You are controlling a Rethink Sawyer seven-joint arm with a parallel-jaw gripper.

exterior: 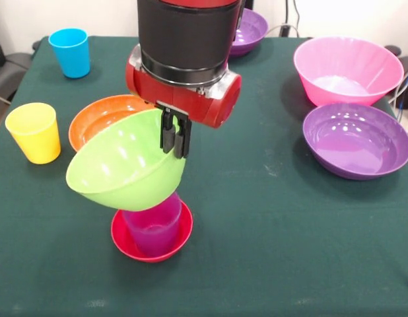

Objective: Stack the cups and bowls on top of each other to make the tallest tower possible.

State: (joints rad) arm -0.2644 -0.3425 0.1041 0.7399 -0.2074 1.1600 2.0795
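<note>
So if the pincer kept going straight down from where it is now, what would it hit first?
The pincer grips the green bowl by its rim. Straight below, the bowl looks set to meet the purple cup standing in the red bowl; depth is uncertain.

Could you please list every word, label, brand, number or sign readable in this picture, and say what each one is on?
None can be read.
The arm and its hand show no lettering.
The green bowl, purple cup, red bowl, yellow cup, blue cup, orange bowl, pink bowl and both purple bowls are plain.
The tablecloth carries no print.
</note>
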